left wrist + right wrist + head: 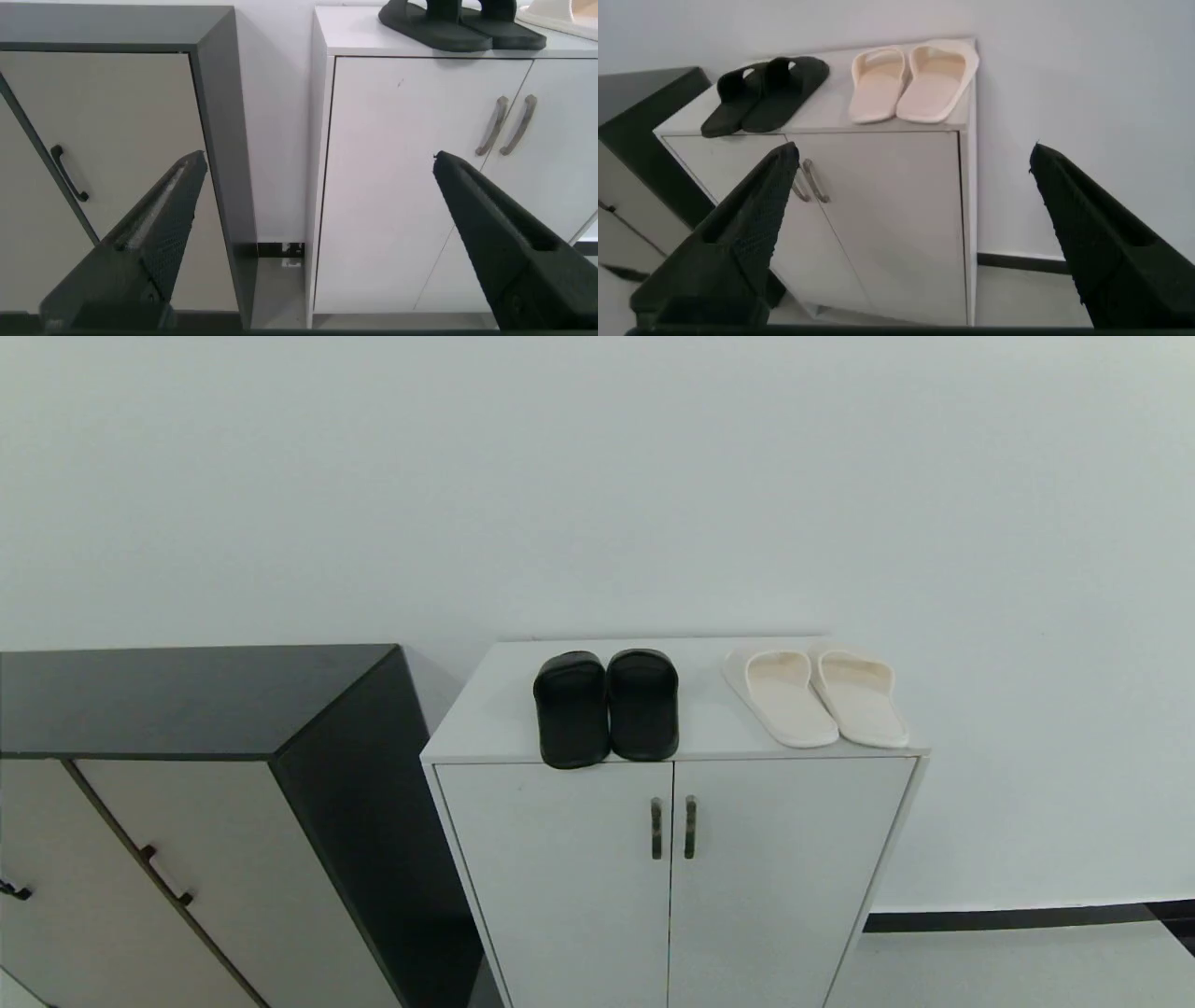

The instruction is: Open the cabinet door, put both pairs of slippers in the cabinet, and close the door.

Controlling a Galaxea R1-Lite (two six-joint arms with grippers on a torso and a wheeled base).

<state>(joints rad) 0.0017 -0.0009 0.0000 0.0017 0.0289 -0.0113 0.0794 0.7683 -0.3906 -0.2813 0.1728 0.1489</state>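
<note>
Both pairs of jaws wide (empty)

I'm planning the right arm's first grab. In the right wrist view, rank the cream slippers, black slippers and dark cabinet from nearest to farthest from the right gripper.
1. Cream slippers: right end of the white cabinet top, nearest the right gripper.
2. Black slippers: same top, toward its left.
3. Dark cabinet: standing left of the white cabinet, farthest.
</note>
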